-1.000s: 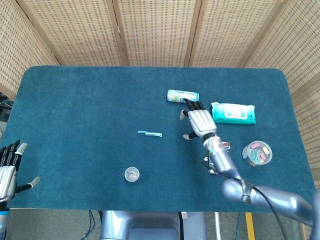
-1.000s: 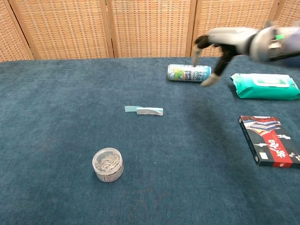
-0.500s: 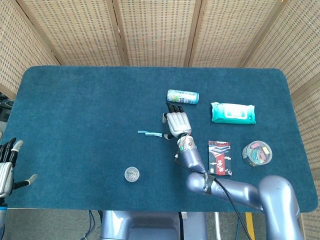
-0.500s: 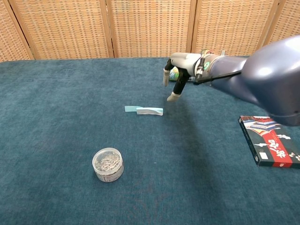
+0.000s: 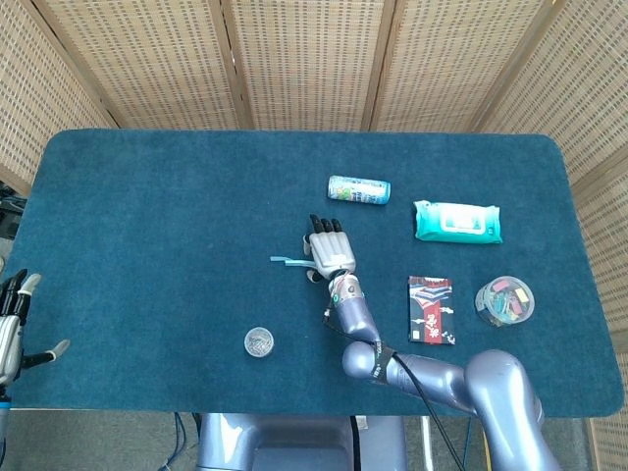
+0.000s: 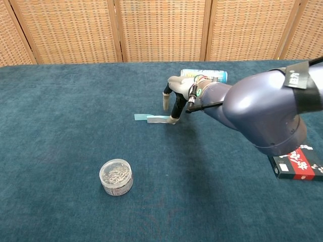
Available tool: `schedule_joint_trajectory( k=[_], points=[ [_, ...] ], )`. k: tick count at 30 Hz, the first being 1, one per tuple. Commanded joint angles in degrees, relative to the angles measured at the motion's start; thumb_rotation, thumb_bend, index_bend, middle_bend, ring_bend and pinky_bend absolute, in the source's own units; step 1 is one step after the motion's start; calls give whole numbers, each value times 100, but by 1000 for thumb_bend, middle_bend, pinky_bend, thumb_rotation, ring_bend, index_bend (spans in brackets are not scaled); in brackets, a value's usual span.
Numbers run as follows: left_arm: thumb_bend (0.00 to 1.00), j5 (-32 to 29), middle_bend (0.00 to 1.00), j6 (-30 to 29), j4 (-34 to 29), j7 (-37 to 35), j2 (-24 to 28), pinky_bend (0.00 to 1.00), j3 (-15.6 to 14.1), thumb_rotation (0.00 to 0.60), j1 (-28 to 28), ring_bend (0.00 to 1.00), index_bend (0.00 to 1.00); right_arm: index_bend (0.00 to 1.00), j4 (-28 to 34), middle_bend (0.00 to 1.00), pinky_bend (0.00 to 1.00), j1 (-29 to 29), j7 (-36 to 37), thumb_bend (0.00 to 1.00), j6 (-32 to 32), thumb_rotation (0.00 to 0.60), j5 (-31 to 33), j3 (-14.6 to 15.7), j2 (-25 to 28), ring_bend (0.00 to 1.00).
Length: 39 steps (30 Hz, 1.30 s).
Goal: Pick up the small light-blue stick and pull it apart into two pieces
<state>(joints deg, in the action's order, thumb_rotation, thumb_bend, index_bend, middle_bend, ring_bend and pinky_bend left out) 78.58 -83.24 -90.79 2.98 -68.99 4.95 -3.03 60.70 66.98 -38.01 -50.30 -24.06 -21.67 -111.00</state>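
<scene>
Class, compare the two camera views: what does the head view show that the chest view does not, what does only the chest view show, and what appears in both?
Only the head view shows the left hand, open at the table's near left edge, the green wipes pack and the tub of coloured clips.

Only the chest view shows, from the side, a fingertip of the right hand down at the right end of the light-blue stick.

Both show the stick, the right hand, the lying can, the small jar and the patterned box.
</scene>
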Motion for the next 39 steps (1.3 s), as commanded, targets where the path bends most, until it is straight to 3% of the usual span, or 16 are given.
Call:
schedule_joint_trajectory(
  k=[1, 19, 26, 33, 39],
  points=[
    [0, -18, 0, 3, -1, -5, 2, 0, 4, 600, -1, 0, 0, 434, -177, 0, 0, 58, 27, 320, 74, 600, 0, -56, -104, 0],
    [0, -132, 0, 83, 47, -53, 14, 0, 20, 600, -36, 0, 0, 473, -930, 0, 0, 96, 96, 345, 439, 600, -186, -68, -471, 0],
    [0, -168, 0, 128, 61, -55, 8, 0, 20, 600, -58, 0, 0, 523, -1171, 0, 0, 49, 105, 414, 541, 600, -336, -10, -547, 0],
    [0, -180, 0, 167, 53, -19, -5, 0, 6, 600, -81, 0, 0, 586, -1064, 0, 0, -29, 233, 500, 562, 600, -542, -35, -463, 0],
    [0, -136, 0, 179, 42, 7, -22, 0, -15, 600, -104, 0, 0, 603, -586, 0, 0, -144, 381, 505, 432, 600, -853, -29, -220, 0]
  ],
)
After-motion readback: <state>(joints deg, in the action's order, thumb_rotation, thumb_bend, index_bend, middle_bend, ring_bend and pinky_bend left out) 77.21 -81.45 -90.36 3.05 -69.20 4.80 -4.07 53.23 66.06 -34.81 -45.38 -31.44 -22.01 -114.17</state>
